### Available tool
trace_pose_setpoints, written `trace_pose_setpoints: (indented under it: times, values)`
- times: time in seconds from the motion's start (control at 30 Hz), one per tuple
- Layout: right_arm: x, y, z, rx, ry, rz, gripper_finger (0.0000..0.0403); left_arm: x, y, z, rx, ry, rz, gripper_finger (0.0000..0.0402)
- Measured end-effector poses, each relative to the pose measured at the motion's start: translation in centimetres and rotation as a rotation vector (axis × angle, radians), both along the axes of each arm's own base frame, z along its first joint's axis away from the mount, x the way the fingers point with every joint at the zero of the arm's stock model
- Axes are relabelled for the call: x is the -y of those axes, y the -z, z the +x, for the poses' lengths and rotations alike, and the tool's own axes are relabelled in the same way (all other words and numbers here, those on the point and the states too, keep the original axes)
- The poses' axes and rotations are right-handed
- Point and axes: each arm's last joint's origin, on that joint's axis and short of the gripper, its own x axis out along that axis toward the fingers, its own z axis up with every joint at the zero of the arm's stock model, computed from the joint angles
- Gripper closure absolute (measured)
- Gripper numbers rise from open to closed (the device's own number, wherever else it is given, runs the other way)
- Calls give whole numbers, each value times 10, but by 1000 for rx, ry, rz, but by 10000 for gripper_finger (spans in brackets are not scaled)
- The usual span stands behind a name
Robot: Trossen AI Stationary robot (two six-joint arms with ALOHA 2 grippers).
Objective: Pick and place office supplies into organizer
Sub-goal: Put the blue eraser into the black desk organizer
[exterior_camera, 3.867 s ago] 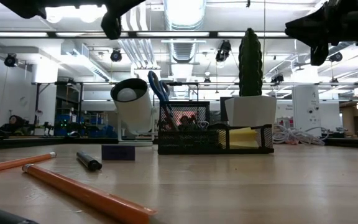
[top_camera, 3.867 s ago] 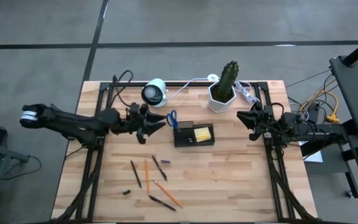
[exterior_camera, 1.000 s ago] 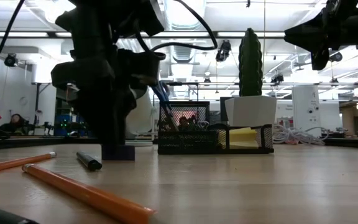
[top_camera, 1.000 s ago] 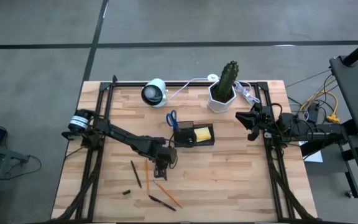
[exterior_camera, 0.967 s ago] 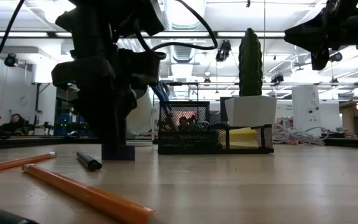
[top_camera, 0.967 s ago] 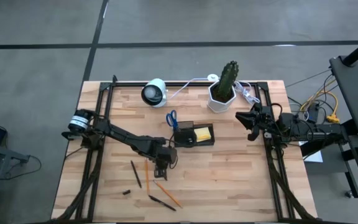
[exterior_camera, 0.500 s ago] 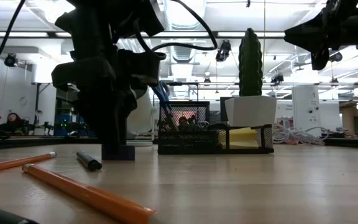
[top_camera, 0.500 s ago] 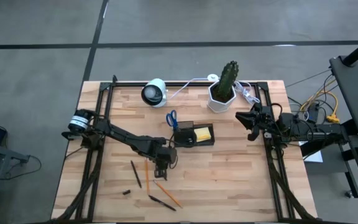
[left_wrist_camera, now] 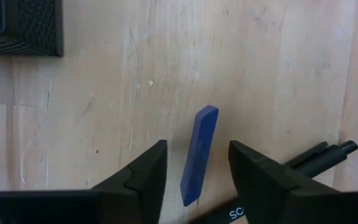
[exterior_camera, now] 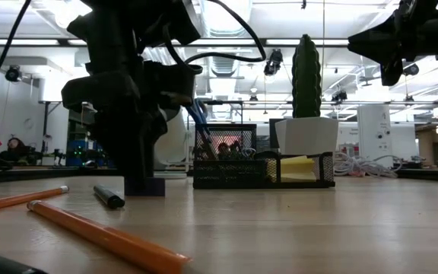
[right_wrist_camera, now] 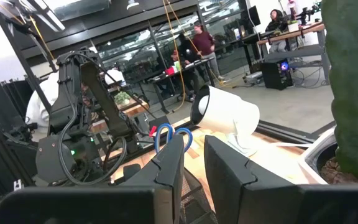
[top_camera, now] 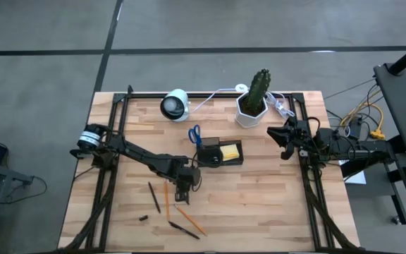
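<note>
Wooden table [top_camera: 259,204]: orange pencils [exterior_camera: 105,238] and black pens [top_camera: 153,197] lie nearest | left gripper [left_wrist_camera: 194,167] down at the tabletop, fingers parted astride a small blue stub [left_wrist_camera: 199,154], not clamped | black mesh organizer [top_camera: 219,154] behind, yellow sticky-note pad [top_camera: 229,151] inside, blue-handled scissors [top_camera: 194,134] standing at its end | right gripper [top_camera: 285,137] raised near the cactus pot [top_camera: 251,111], fingers narrowly apart, holding nothing

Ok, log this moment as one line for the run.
left hand: open, straddling blue eraser on table | right hand: waiting beside organizer | pencils: still on table
</note>
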Motion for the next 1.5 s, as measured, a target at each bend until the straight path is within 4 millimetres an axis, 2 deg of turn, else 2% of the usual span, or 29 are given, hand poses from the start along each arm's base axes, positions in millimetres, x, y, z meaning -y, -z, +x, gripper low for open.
trace_pose_setpoints:
  times: [0.37,0.43,1.5]
  values:
    - [0,0,0,0,0,0,349,0,0,0,-4,6,-13,378]
    - [0,0,0,0,0,0,349,0,0,0,-4,7,-15,391]
    - [0,0,0,0,0,0,349,0,-3,-1,3,6,-23,398]
